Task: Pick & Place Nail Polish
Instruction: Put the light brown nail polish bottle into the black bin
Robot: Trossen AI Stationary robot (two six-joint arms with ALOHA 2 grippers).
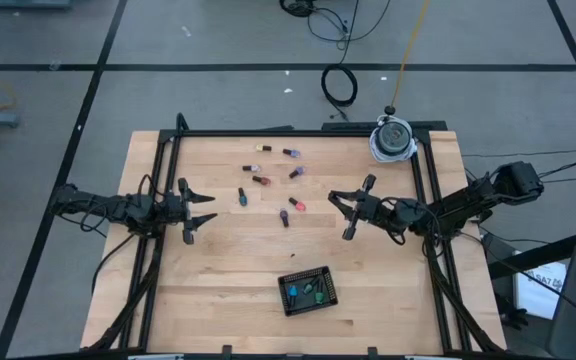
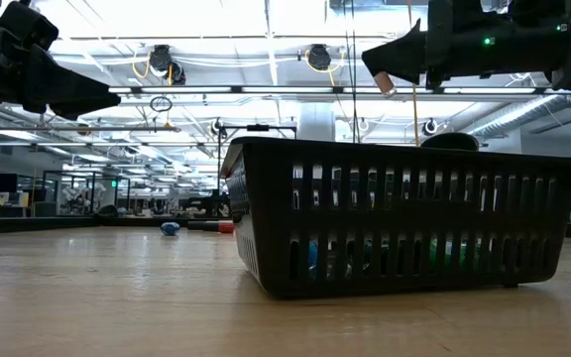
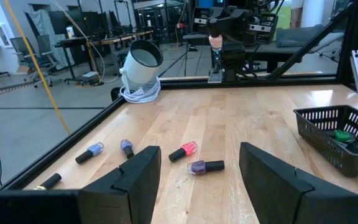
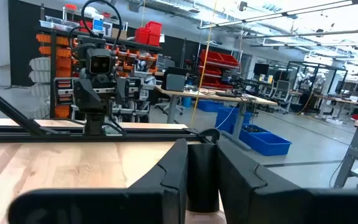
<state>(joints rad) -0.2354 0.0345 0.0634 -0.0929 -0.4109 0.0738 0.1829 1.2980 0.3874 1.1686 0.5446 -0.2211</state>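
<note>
The right tool [image 1: 340, 202] is high over the middle of the counter [image 1: 218, 290]. Its fingers are almost shut on a small pale pink bottle [image 3: 215, 41], which it seems to hold by the dark cap. The left tool [image 1: 208, 207] hangs over the left part of the counter, half open and holding nothing.

Eight or so other bottles [image 1: 260, 181] lie on their sides, scattered over the far middle of the counter. A few more are already inside the black basket [image 1: 305, 273], near the front edge.

Risks, as I judge them:
- The held bottle is tiny and the grip covers little of it, so it may slip or turn during the way to the basket.
- If it is released from this height, it can bounce on the bottles inside, or hit the rim and fall outside.
- The basket looks light, so a finger that touches its wall could push it away.
- The lying bottles are round, and a small touch will make them roll.

I can read no brand on any bottle. A white sheet [image 1: 545, 281] to the right of the counter has some digits, but I cannot read them for sure.
</note>
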